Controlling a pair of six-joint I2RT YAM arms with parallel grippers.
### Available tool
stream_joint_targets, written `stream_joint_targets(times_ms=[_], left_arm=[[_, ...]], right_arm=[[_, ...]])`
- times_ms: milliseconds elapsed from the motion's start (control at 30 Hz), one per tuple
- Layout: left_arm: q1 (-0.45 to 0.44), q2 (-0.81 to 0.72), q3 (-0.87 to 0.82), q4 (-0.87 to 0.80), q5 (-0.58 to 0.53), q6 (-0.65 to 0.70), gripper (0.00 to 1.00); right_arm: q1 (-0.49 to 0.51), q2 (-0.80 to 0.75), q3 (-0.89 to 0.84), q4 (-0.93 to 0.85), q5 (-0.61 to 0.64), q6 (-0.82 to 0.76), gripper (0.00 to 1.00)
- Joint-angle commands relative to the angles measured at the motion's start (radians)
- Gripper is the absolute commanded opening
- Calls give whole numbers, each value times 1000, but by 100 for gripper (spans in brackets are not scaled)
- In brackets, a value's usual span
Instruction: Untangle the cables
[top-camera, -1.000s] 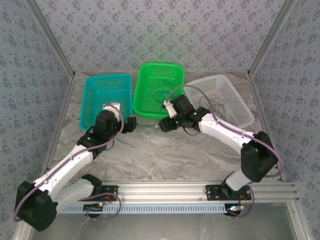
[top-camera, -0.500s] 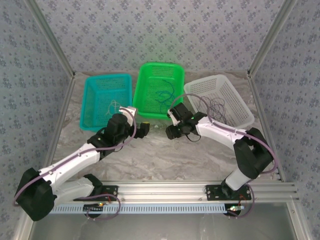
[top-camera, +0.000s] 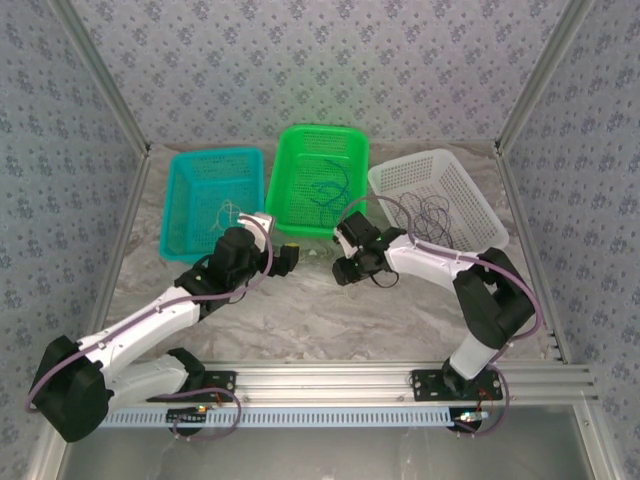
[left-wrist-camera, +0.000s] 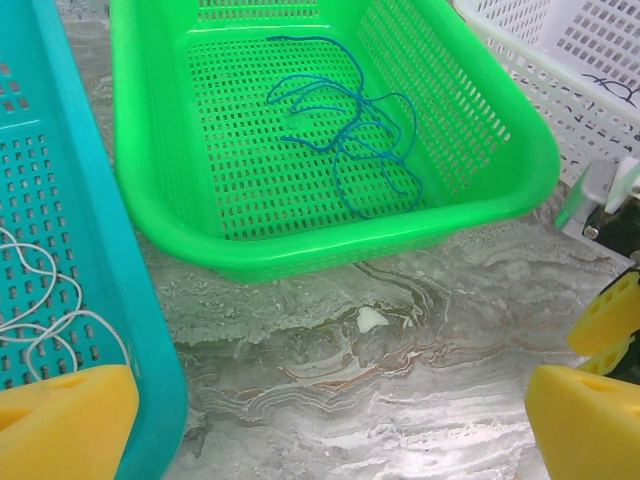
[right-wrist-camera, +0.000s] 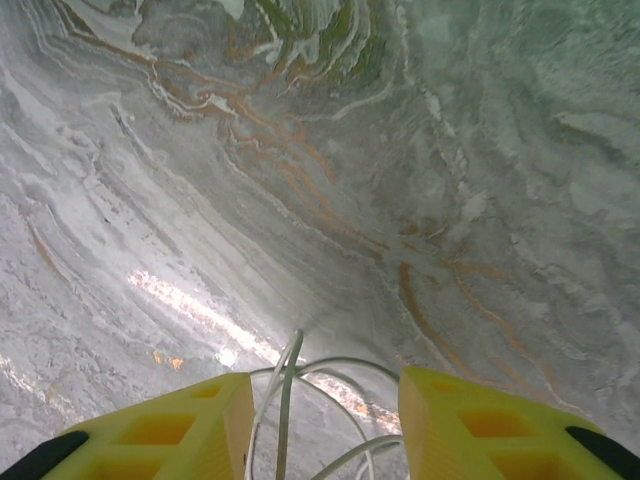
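Jaws on the left gripper (left-wrist-camera: 320, 430) stand wide apart, well above the table (left-wrist-camera: 420, 330). The right gripper (right-wrist-camera: 325, 425) hangs close to the table. Its jaws are apart, and a thin pale wire (right-wrist-camera: 285, 395) loops between them, not pinched. Farther back, the white cable (left-wrist-camera: 40, 300) lies in the teal basket (left-wrist-camera: 150, 330). The blue cable (left-wrist-camera: 350, 130) lies in the green basket (left-wrist-camera: 330, 245), and the dark cable (top-camera: 432, 212) in the white basket (top-camera: 480, 235). If the right jaws shut on that loop and tug, it could pull tight into a knot.

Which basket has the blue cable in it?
The green basket, the middle one: the blue cable lies looped on its floor. The teal basket holds a pale cable, the white basket a dark cable.
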Motion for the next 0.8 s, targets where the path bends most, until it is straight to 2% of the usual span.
stream_joint_targets(times_ms=[0, 133, 233, 267, 500, 767], left_arm=[[-7, -12, 4, 20, -21, 3, 99], [-7, -9, 4, 19, -23, -1, 99], [-7, -4, 2, 20, -23, -11, 99], [-7, -3, 1, 22, -23, -15, 99], [-8, -1, -29, 102, 29, -50, 99], [-9, 28, -62, 248, 221, -55, 99]], right_arm=[[9, 12, -9, 6, -33, 11, 43], [13, -8, -11, 27, -35, 10, 27], [24, -63, -22, 74, -44, 14, 6], [26, -87, -30, 91, -47, 17, 2], [30, -308, -118, 254, -83, 23, 0], [19, -459, -197, 395, -114, 57, 0]])
